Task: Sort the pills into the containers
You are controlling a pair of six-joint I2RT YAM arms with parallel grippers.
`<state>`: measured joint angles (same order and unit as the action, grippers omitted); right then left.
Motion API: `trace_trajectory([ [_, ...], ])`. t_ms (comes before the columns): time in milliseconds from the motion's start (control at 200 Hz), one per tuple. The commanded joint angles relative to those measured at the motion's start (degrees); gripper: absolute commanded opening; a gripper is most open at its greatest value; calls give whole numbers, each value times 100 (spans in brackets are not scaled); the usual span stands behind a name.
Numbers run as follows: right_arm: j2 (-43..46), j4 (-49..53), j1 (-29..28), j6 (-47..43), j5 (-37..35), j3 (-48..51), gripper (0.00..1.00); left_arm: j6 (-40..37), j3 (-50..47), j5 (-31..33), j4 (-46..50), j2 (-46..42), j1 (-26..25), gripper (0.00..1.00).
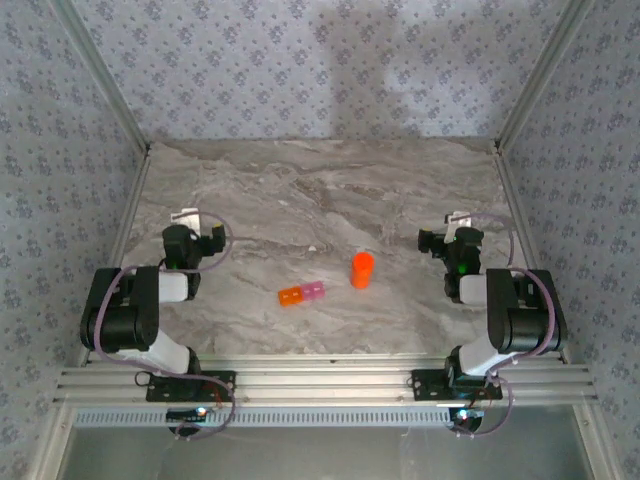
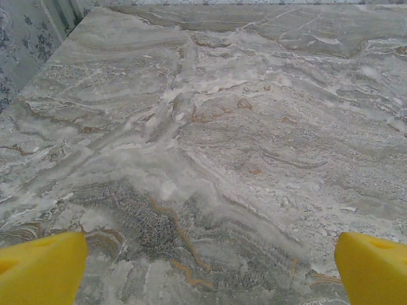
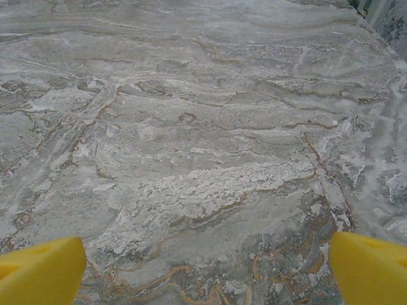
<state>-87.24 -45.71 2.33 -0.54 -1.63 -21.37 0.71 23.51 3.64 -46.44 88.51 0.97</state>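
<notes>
Orange bottle, seemingly capped, near containers.

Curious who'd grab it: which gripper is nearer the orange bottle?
Right. The right gripper is right of the orange bottle; the left gripper lies much farther left.

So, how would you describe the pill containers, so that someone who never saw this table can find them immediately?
Look at the grey marble table, toward its near edge, about halfway across. There lie the containers: two tiny joined cubes, one orange, one pink. The orange bottle just to their right is taller, round and all one colour.
</notes>
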Motion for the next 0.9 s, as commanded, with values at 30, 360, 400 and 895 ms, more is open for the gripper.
trace_trajectory([
  [30,-12,-131,-14,-78,51,-87,100,63,23,-82,-24,-47,-16,99],
  [360,-12,-131,-20,-79,54,-87,100,67,25,-91,-23,-49,-18,99],
  [400,-17,-131,-17,-78,57,-87,100,69,22,-91,-23,-53,-13,99],
  [895,11,-145,-9,-62,83,-76,100,26,112,-306,183,-122,22,99],
])
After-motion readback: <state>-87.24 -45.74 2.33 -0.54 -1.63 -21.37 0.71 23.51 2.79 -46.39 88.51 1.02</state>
